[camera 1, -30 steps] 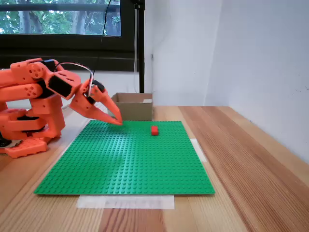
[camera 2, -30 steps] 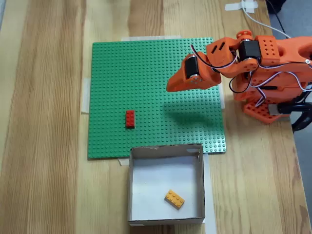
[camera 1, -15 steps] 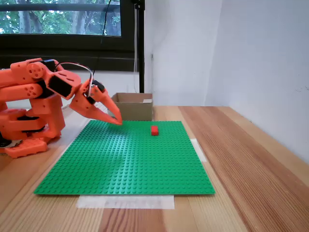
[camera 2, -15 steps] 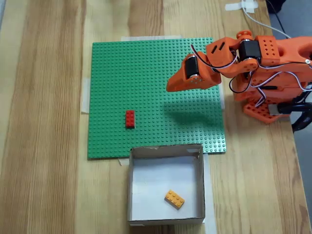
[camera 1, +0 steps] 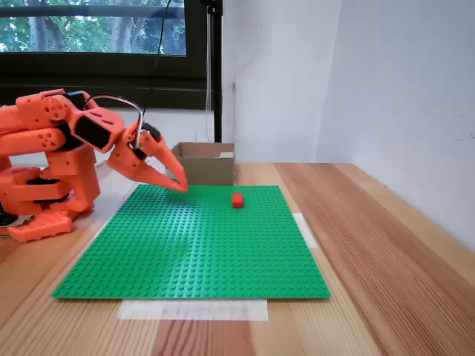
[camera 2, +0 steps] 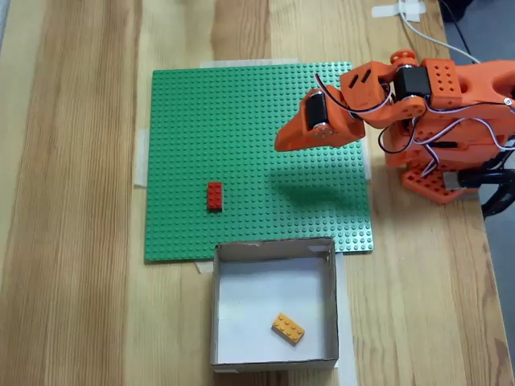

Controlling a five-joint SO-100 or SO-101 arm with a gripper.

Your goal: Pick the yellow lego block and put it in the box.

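The yellow lego block [camera 2: 288, 328] lies flat on the white floor of the box [camera 2: 216, 307], toward its lower right. From the side, the box [camera 1: 205, 164] stands behind the far edge of the green baseplate [camera 1: 194, 237]. My orange gripper [camera 2: 280, 145] hovers over the right part of the baseplate [camera 2: 241, 121], well away from the box, and its fingers are shut with nothing between them. From the side, the gripper [camera 1: 181, 185] points down at the plate's far left corner.
A small red brick [camera 2: 214, 195] sits on the baseplate to the left of the gripper, also seen as the red brick [camera 1: 237, 199]. The arm's base [camera 2: 451, 121] stands at the right on the wooden table. A white wall rises at the right of the side view.
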